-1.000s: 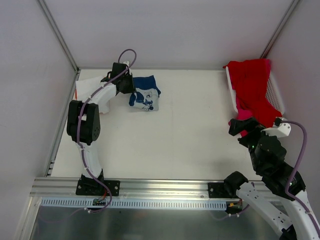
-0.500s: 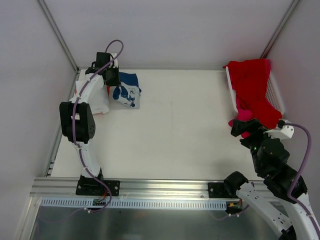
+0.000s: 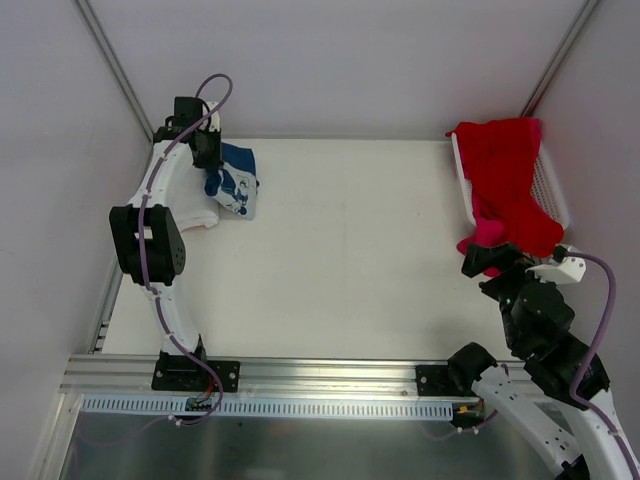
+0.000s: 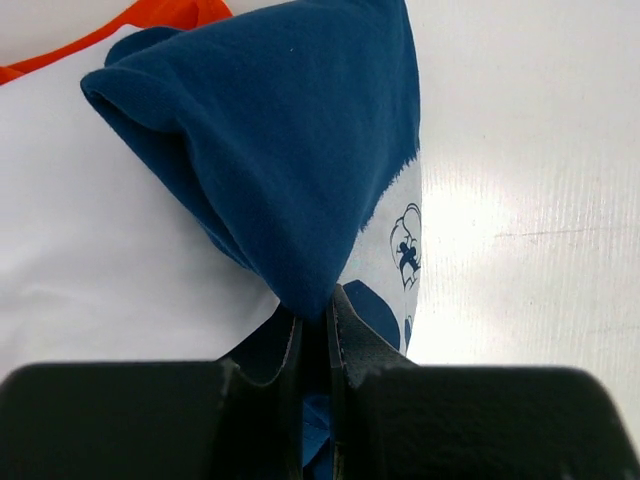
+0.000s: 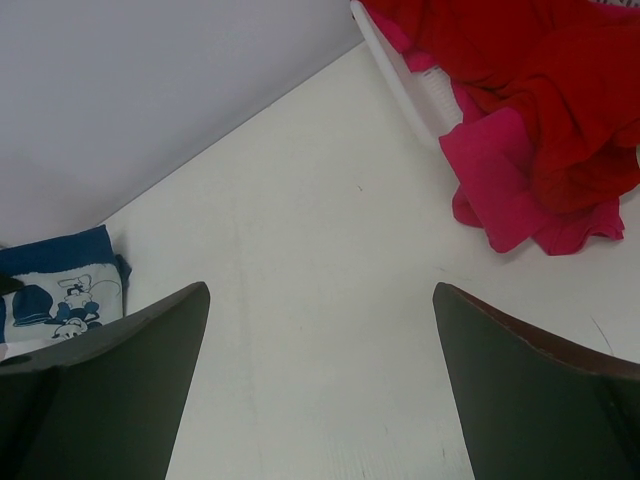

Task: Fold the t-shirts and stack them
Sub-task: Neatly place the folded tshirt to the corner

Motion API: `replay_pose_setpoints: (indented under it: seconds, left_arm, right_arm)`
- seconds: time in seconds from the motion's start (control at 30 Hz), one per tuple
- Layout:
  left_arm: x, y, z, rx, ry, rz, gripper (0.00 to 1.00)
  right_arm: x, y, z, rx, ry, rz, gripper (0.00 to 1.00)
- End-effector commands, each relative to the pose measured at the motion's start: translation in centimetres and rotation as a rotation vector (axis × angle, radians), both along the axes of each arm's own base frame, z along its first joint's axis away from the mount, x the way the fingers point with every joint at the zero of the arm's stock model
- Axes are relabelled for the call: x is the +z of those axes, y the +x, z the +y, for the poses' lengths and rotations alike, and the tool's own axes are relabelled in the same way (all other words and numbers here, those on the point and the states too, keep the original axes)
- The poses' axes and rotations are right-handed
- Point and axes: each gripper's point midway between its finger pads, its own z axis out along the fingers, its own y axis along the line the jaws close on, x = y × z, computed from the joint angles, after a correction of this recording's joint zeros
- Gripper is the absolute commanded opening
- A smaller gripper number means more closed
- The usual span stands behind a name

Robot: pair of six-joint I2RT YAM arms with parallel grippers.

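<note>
A folded navy t-shirt with a white cartoon print (image 3: 232, 180) (image 4: 290, 170) (image 5: 65, 285) hangs at the far left, partly over a folded white t-shirt (image 3: 192, 205) (image 4: 90, 240) with an orange one (image 4: 150, 25) under it. My left gripper (image 3: 207, 150) (image 4: 315, 325) is shut on the navy shirt's edge. A red t-shirt (image 3: 505, 180) (image 5: 540, 70) and a pink one (image 3: 488, 232) (image 5: 510, 180) spill from the basket at the right. Just below them my right gripper (image 3: 490, 262) (image 5: 320, 330) stands open and holds nothing.
A white mesh basket (image 3: 552, 185) (image 5: 410, 80) stands at the far right edge. A metal frame post (image 3: 115, 70) rises behind the left arm. The white table (image 3: 360, 260) lies between the two piles.
My left gripper has carried the navy shirt leftward and toward the back, onto the white and orange pile. The right gripper has drawn back slightly from the pink shirt, still open.
</note>
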Motion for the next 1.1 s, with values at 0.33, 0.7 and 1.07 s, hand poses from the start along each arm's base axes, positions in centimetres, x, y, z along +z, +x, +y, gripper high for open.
replay_pose_setpoints:
  seconds: [0.33,0.7,1.07]
  left_arm:
    - [8.4,-0.6,3.4,0.080,0.132,-0.169,0.00]
    - [11.0,-2.2,5.5,0.145,0.188,-0.217,0.00]
    - [7.7,-2.5,6.9,0.168,0.238,-0.146,0.00]
  right_arm:
    - [-1.2,1.2,1.2,0.022,-0.019,0.029,0.99]
    - [-2.1,1.9,2.2,0.043,-0.037,0.065,1.00]
    - [-2.3,2.6,3.0,0.069,-0.054,0.080,1.00]
